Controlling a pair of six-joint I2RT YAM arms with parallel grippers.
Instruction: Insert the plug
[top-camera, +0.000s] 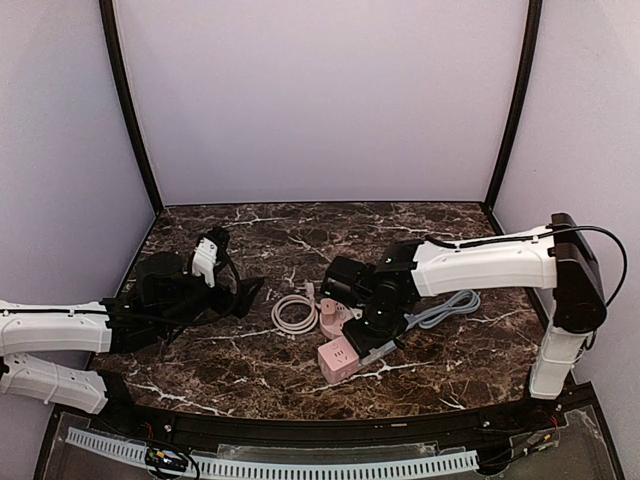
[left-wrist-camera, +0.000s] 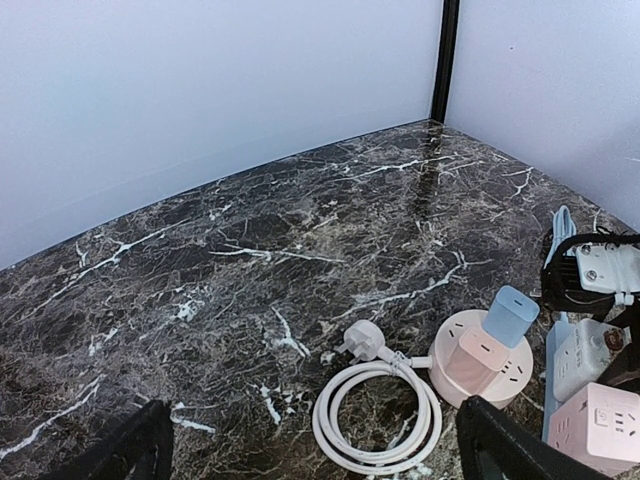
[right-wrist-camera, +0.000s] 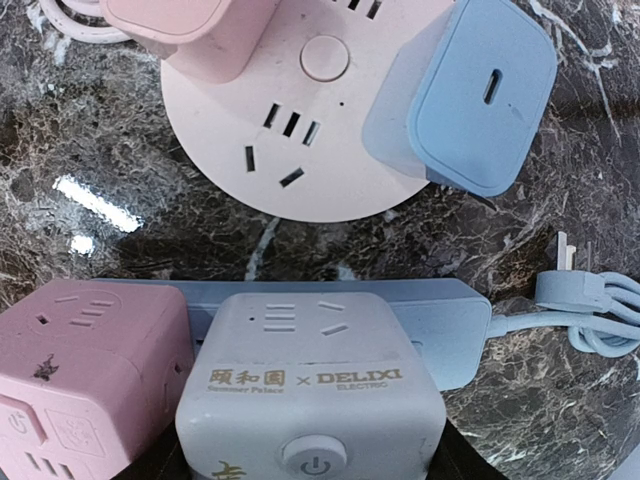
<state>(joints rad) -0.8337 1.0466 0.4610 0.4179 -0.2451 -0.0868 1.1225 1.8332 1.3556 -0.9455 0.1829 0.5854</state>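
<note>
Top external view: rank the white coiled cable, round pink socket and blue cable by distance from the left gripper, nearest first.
1. White coiled cable, just right of the left gripper.
2. Round pink socket, table centre.
3. Blue cable, far right.

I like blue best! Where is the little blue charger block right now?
The light blue square charger block sits on the right edge of the round pink socket hub in the right wrist view, across from a pink charger block.
</note>
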